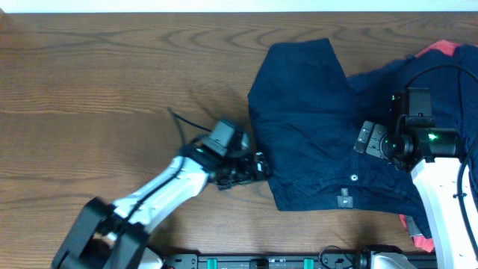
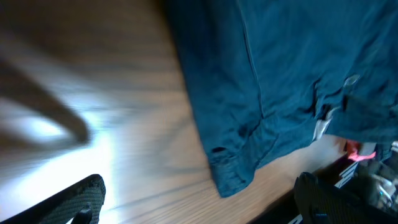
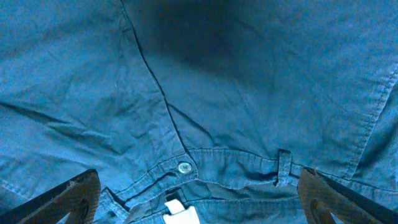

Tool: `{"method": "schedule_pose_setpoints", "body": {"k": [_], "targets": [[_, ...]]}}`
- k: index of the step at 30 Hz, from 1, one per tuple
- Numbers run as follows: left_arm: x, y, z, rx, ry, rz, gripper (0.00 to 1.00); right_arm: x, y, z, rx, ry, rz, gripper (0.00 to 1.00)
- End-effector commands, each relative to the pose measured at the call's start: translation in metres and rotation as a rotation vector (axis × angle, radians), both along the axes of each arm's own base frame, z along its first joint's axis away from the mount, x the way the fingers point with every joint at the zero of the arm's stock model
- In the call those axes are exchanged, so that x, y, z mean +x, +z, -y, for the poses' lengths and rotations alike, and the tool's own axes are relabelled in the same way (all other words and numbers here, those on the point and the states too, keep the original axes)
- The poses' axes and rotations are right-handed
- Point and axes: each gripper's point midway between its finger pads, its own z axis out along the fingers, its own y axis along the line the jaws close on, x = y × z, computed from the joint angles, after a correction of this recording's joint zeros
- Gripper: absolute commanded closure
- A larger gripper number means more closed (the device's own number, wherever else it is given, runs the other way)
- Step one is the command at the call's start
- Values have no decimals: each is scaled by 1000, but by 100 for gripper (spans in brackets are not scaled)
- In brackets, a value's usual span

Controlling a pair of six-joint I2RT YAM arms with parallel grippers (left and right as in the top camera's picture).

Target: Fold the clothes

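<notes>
Dark navy shorts (image 1: 314, 134) lie spread on the right half of the wooden table, waistband toward the front with a button (image 1: 353, 178) and a small label (image 1: 344, 199). A coral-red piece (image 1: 448, 49) pokes out behind them at the far right. My left gripper (image 1: 258, 166) is open and empty, low over the table just left of the shorts' front left corner (image 2: 227, 177). My right gripper (image 1: 367, 138) is open and empty, hovering above the shorts' waistband; its wrist view shows the button (image 3: 184, 167), a belt loop (image 3: 283, 167) and the white label (image 3: 180, 213) between its fingers.
Bare wood table (image 1: 112, 97) fills the left half. More navy fabric (image 1: 418, 75) is bunched at the right edge under my right arm. A coral-red bit (image 1: 418, 237) shows at the front right. The table's front edge with the arm bases (image 1: 269, 260) runs along the bottom.
</notes>
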Motion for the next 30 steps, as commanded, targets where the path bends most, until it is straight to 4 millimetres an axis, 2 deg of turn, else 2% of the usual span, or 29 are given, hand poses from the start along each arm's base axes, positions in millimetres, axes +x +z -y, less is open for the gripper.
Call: {"method": "schedule_pose_setpoints", "body": {"k": [1,6,8,9,10,12,13,14,18,20,23,27,30], "targets": [[-13,-10,24,-2,43,-96,2,0,4,4,-9,-17,9,1],[-31,-31,50,2,47,-160,1,0,4,4,-9,-17,6,1],[-33,-35,61,-17,22,-142,7,-1,4,4,-9,-17,3,1],[-33,-36,65,-26,15,-133,14,-1,4,4,-8,-17,2,1],[-31,-35,68,-37,10,-123,28,-1,4,4,-8,-17,2,1],[-29,-33,72,-54,7,-108,69,-2,3,4,-8,-17,-2,1],[-28,-32,73,-61,6,-102,85,-3,3,4,-8,-17,-4,1],[-27,-32,73,-62,5,-99,94,-3,3,4,-8,-17,-5,1],[-28,-36,58,-19,-21,-101,94,-3,3,4,-9,-17,-6,1],[-30,-41,37,37,-21,-133,94,-3,3,4,-10,-17,-6,1],[-25,-44,-8,128,-19,-165,94,-4,4,9,-38,-26,-7,1],[6,-37,-97,292,102,-128,94,-4,4,11,-47,-29,-8,1],[43,-20,-175,400,278,-42,94,-5,4,11,-47,-29,-10,1]]}}
